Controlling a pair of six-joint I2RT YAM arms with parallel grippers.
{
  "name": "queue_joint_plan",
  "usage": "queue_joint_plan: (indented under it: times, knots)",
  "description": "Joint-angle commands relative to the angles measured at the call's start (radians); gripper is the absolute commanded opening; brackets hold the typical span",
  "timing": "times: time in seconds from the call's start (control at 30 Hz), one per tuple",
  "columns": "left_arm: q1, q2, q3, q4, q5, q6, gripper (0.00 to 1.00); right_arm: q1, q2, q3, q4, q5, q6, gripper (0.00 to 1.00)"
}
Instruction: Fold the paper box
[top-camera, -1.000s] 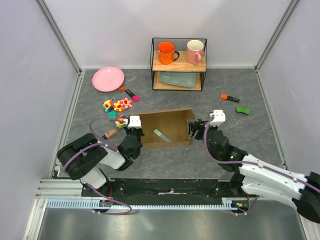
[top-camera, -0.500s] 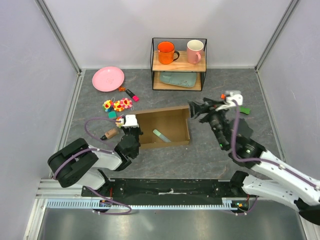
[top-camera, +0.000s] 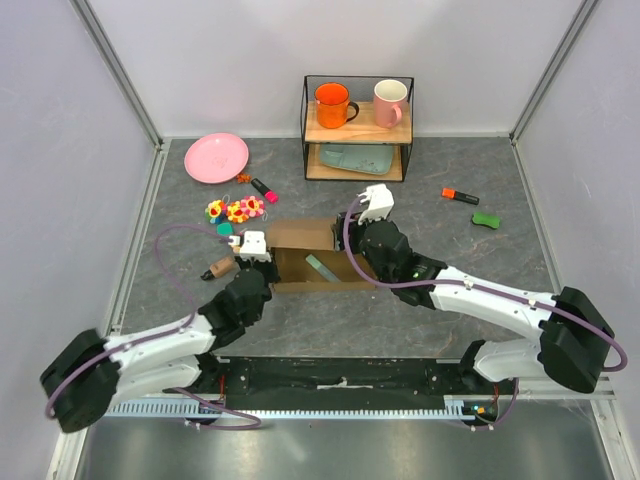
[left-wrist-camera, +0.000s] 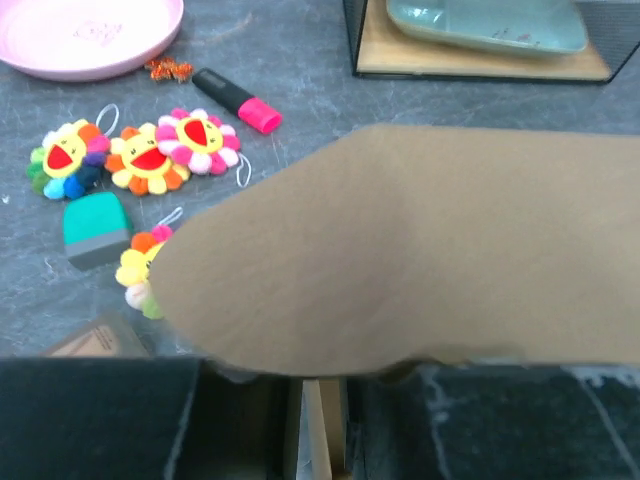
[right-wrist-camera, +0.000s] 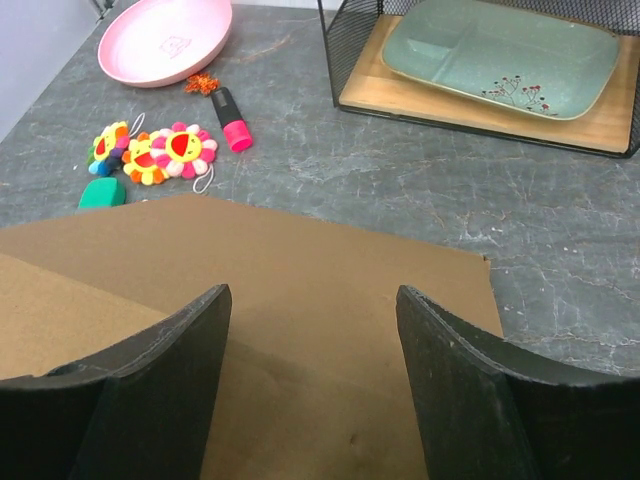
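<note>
- Grey marbled table (top-camera: 450, 300) is filling a white-walled cell, and two arms are reaching away from its near edge.
- Left gripper (top-camera: 268, 264) is meeting the near-left corner of the paper box (top-camera: 300, 236). Its wrist view is showing a strip of cardboard by the dark fingers, but I cannot tell whether the jaws are pinching it.
- Right gripper (right-wrist-camera: 310, 295) is sitting at the box's right end. Its jaws are standing wide apart with nothing between them, and a flat brown flap is spreading just beyond the fingertips.
- Between the two grippers, the plain brown paper box is resting in the middle of the table. A flap is leaning over its far side, and a pale green bar (top-camera: 322, 269) is lying inside.
- A small brown object (top-camera: 220, 268) is lying just left of the left gripper.
- Bright flower charms (left-wrist-camera: 150, 155) and a teal block (left-wrist-camera: 95, 228) are lying near the box's far-left corner.
- A pink highlighter (top-camera: 264, 189) is lying beyond the charms, and a pink plate (top-camera: 216, 157) is sitting farther back on the left.
- An orange highlighter (top-camera: 460, 196) and a green object (top-camera: 486, 220) are lying well apart from the box on the right.
- A black wire shelf (top-camera: 357, 128) is standing by the far wall. It is holding an orange mug (top-camera: 332, 104) and a pink mug (top-camera: 390, 102) on top, with a pale green dish (right-wrist-camera: 500, 55) below.
</note>
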Motion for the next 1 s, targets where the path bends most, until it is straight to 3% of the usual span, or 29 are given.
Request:
queue_joint_plan:
  times: [0.0, 0.1, 0.27, 0.4, 0.53, 0.63, 0.73, 0.8, 0.97]
  knots:
    - [-0.004, -0.263, 0.117, -0.555, 0.087, -0.108, 0.25, -0.001, -0.013, -0.028, 0.051, 0.041, 0.006, 0.75]
    - [-0.006, -0.356, 0.237, -0.834, 0.135, -0.124, 0.26, -0.004, 0.006, -0.023, 0.051, 0.043, 0.003, 0.75]
    - [-0.004, -0.403, 0.423, -1.038, 0.174, -0.133, 0.27, -0.006, 0.043, -0.008, 0.046, 0.036, -0.01, 0.75]
    - [-0.003, -0.423, 0.425, -0.981, 0.163, -0.22, 0.3, -0.005, 0.066, -0.031, 0.014, -0.003, -0.006, 0.74]
    - [0.008, -0.337, 0.385, -0.837, 0.184, -0.231, 0.42, -0.006, 0.035, -0.121, 0.014, -0.013, 0.022, 0.73]
    - [0.049, -0.247, 0.391, -0.794, 0.244, -0.254, 0.54, -0.006, -0.009, -0.164, -0.011, -0.026, 0.046, 0.74]
    - [0.17, -0.121, 0.408, -0.78, 0.418, -0.33, 0.63, -0.006, -0.045, -0.163, -0.08, -0.036, 0.078, 0.76]
    - [0.26, -0.038, 0.412, -0.78, 0.543, -0.382, 0.64, -0.006, -0.078, -0.146, -0.158, 0.005, 0.124, 0.79]
    - [0.299, 0.005, 0.38, -0.754, 0.551, -0.404, 0.64, -0.029, -0.241, -0.118, -0.293, 0.119, 0.193, 0.97]
